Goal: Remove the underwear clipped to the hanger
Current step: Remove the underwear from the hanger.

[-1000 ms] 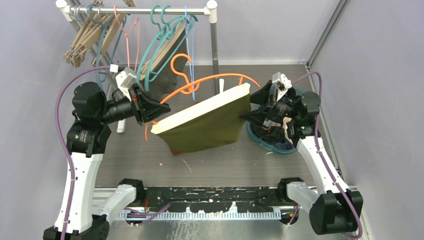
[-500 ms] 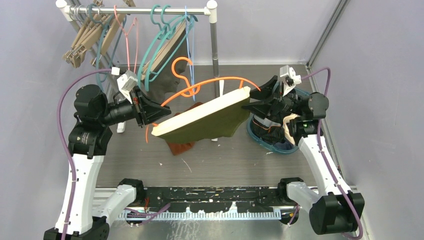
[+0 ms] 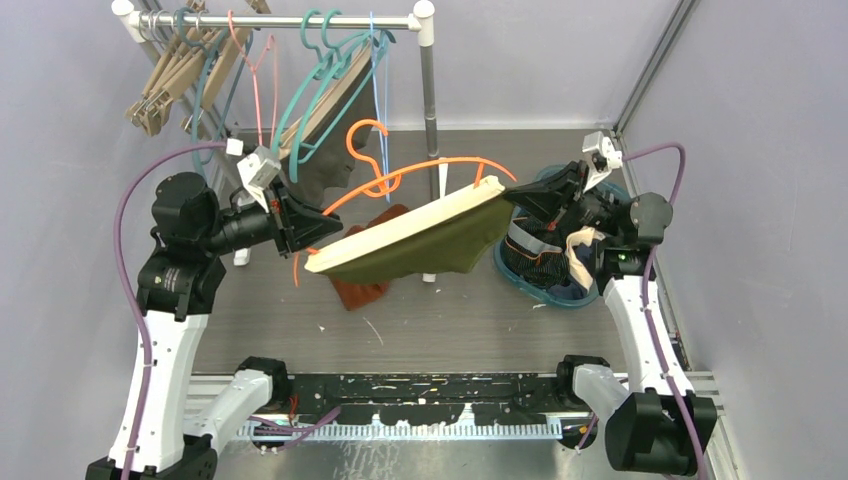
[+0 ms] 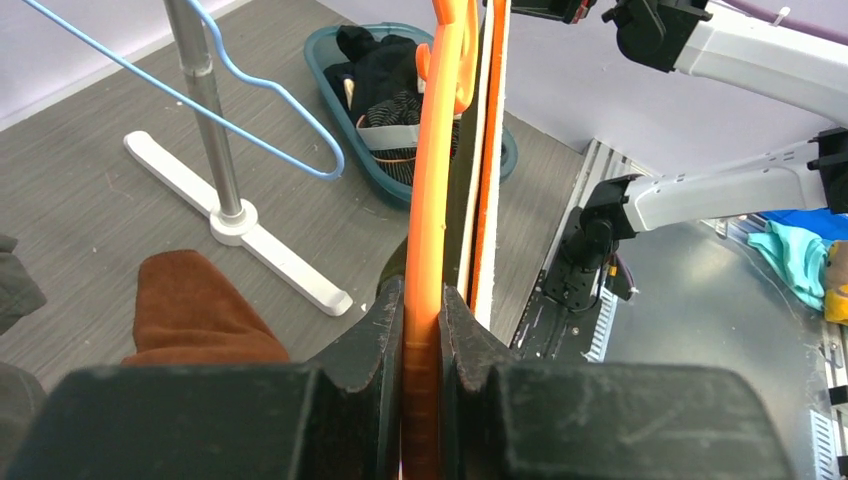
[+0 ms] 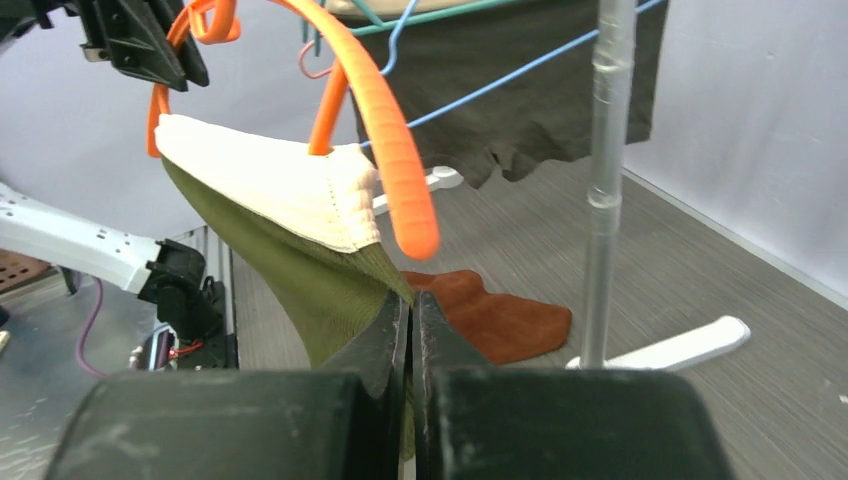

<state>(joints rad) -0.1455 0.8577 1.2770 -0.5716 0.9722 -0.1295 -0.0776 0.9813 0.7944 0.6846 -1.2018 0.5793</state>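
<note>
Olive-green underwear (image 3: 430,250) with a cream waistband hangs from an orange hanger (image 3: 440,163), held nearly level above the table. My left gripper (image 3: 320,225) is shut on the hanger's left end; in the left wrist view the orange bar (image 4: 440,150) runs between the jaws of that gripper (image 4: 422,300), with the waistband (image 4: 498,120) edge-on beside it. My right gripper (image 3: 512,200) is shut on the underwear's right corner. In the right wrist view that gripper (image 5: 410,305) pinches olive fabric (image 5: 300,270) under the hanger's end (image 5: 385,130).
A clothes rack (image 3: 428,100) at the back carries several hangers and a dark garment (image 3: 320,165). A rust-brown cloth (image 3: 365,285) lies on the table under the underwear. A teal basket (image 3: 545,285) of clothes sits below the right arm.
My right gripper has shut on the underwear's right corner and drawn back to the right and upward. The hanger and underwear have lifted and tipped flatter. The left grip is unchanged.
</note>
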